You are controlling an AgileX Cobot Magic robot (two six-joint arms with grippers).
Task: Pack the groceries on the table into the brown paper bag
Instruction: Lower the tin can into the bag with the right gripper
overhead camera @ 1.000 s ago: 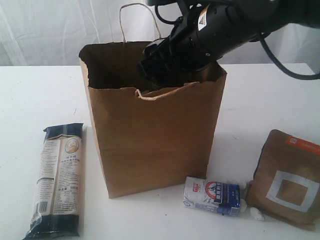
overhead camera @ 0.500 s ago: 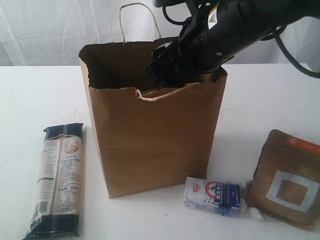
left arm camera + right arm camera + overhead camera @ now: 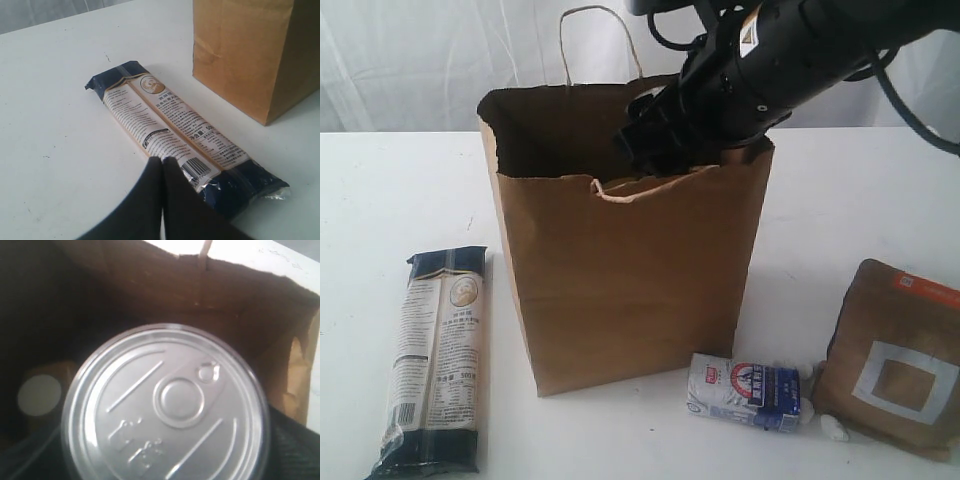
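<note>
The brown paper bag [image 3: 630, 290] stands open on the white table [image 3: 380, 200]. My right gripper [image 3: 652, 150] reaches into its mouth from the right, shut on the silver pull-tab can [image 3: 165, 405], which hangs above the bag's floor. Deep inside the bag a white-capped bottle [image 3: 39, 395] stands upright. The dark-blue noodle packet [image 3: 435, 355] lies flat left of the bag. My left gripper [image 3: 162, 161] is shut and empty, its tips over one end of the noodle packet [image 3: 175, 135]. The small white-blue packet [image 3: 745, 392] and the brown windowed pouch [image 3: 898, 355] lie to the bag's front right.
A twisted paper handle [image 3: 595, 40] sticks up at the bag's back, and another droops over its front rim [image 3: 640, 190]. A small white scrap [image 3: 833, 428] lies beside the pouch. A white curtain hangs behind the table.
My right arm has shifted a little to the right over the bag's mouth, with the can still in its grip. The things on the table have not moved.
</note>
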